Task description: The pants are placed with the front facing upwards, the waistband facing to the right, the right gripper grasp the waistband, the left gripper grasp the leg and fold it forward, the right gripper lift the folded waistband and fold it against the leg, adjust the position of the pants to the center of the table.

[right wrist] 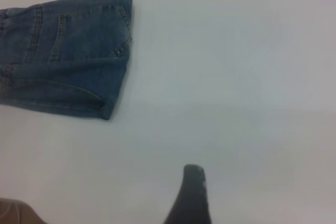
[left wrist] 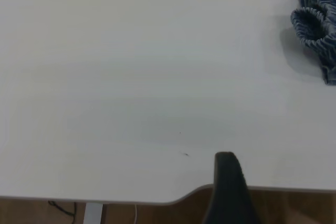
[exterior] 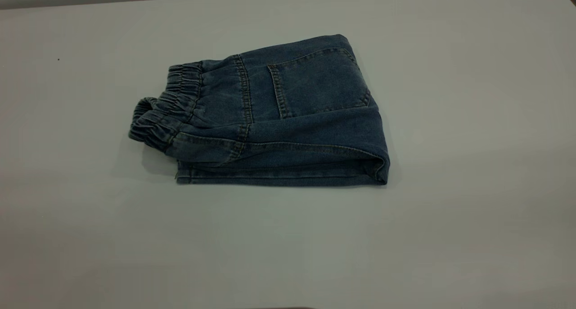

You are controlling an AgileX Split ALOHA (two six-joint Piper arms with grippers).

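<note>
Bare table (exterior: 288,246) nearest; folded pants (exterior: 279,120) lie unobstructed; both grippers' finger state unclear.

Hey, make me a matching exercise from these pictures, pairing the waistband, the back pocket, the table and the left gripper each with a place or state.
Things:
1. waistband
2. back pocket
3. table
4. left gripper

Places or states:
A. plain white, bearing the pants
B. gathered, at the bundle's left end in the exterior view
C. off the denim, near the table's edge
D. stitched, facing up on the folded top layer

Pairs: 1-B, 2-D, 3-A, 4-C
</note>
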